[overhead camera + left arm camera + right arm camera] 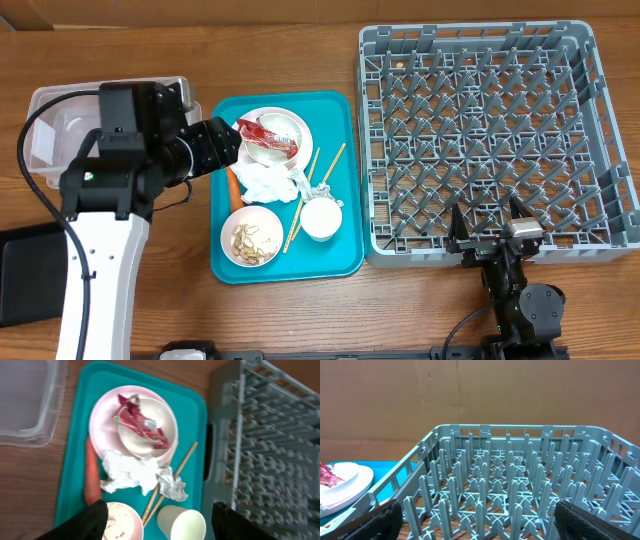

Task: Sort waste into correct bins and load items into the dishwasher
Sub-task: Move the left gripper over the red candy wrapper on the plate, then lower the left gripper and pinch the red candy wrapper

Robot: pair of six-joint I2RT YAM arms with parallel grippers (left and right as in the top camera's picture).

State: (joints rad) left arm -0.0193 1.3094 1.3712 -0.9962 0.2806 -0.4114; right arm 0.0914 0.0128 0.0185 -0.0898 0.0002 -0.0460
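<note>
- The left claw hangs over the teal tray. Its fingers are spread wide and pinch nothing.
- The right claw sits at the near edge of the grey dish rack, fingers spread and pinching nothing.
- The dish rack stands on the right half of the surface, just beside the tray's right edge.
- A white plate lies at the tray's far edge, with a white bowl on it.
- The red wrapper lies across that bowl.
- The crumpled tissue rests in the middle of the tray, touching the plate's near rim.
- The carrot lies along the tray's left edge, beside the tissue.
- A second bowl, holding beige scraps and rice, sits in the tray's near left corner.
- The white cup stands toward the tray's near right side.
- The chopsticks lie slanted between this second bowl and the cup, running up toward the plate.
- The clear tub sits at the far left corner of the surface, partly under the left arm.
- The black tray lies at the left edge of the surface, nearer than the tub.
</note>
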